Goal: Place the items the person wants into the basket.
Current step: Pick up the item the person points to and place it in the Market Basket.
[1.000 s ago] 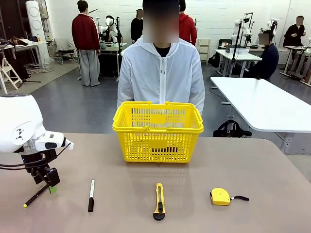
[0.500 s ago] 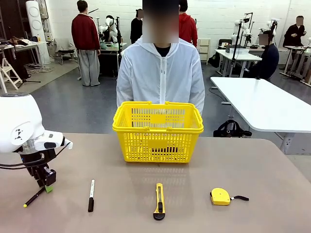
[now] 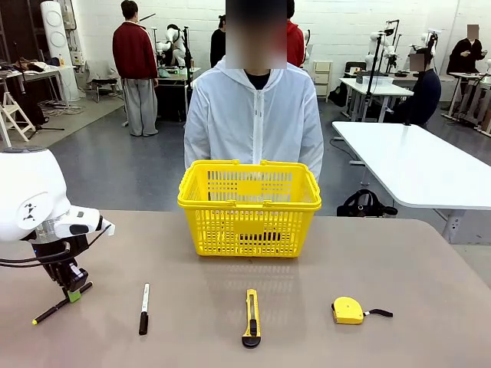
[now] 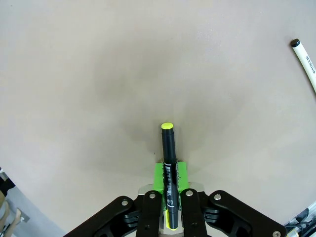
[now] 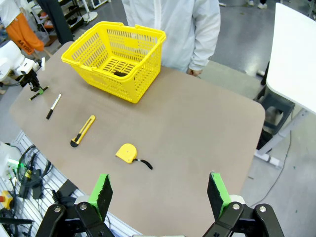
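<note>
My left gripper [image 3: 71, 294] is shut on the slim black pen [image 3: 47, 313] at the table's near left. The pen slants just above the tabletop. In the left wrist view the pen [image 4: 168, 148] stands between the green pads [image 4: 159, 177], yellow tip pointing away. The yellow tape measure [image 3: 347, 310] lies at the near right, its black strap pointing right. The yellow basket [image 3: 249, 205] stands at the far middle, in front of the person [image 3: 255, 115] in a white jacket. My right gripper [image 5: 159, 192] hangs open high off to the near right, facing across the table toward the tape measure [image 5: 127, 152] and basket [image 5: 84, 47].
A white marker with a black cap [image 3: 144, 307] lies right of the pen. A yellow-and-black utility knife [image 3: 252, 317] lies at the near middle. The marker's end [image 4: 305, 59] shows in the left wrist view. A white table [image 3: 414, 165] stands behind right.
My left gripper has shifted a little left with the pen, and the pen now lies flatter, its back end showing right of the fingers. The right arm and the table items have not moved.
</note>
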Tool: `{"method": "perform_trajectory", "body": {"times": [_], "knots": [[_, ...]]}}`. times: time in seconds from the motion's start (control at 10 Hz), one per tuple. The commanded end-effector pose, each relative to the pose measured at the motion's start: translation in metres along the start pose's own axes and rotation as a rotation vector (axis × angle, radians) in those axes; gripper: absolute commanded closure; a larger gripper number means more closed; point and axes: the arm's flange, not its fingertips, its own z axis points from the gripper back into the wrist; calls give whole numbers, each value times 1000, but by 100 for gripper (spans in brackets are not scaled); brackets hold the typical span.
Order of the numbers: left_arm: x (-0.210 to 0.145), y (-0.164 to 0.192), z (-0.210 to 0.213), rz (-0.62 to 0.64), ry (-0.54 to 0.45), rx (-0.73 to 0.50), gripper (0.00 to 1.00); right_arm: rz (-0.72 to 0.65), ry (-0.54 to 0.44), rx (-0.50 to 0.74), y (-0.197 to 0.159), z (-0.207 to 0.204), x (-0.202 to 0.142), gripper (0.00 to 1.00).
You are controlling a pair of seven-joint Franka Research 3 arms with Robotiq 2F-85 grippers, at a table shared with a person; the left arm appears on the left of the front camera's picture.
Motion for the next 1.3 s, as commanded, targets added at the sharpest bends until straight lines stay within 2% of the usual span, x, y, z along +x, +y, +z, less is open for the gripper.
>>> {"method": "perform_trajectory", "body": {"times": [0.0,0.3,0.4,0.5,0.7,0.9,1.2], "knots": [[-21,-11,-7,8,15,3,100,2,0,8,-2,1,2,0],[-21,-10,-4,-1,24,1,100,2,0,8,-2,1,2,0],[-24,-14,18,11,21,-6,100,2,0,8,-2,1,2,0],[-27,-20,64,-5,2,-6,100,2,0,8,-2,1,2,0],[-34,-36,162,-56,28,40,100,2,0,8,-2,1,2,0],[-35,-53,249,-99,-11,76,100,2,0,8,-2,1,2,0],[-35,-67,330,-103,-67,89,100,2,0,8,-2,1,2,0]]}}
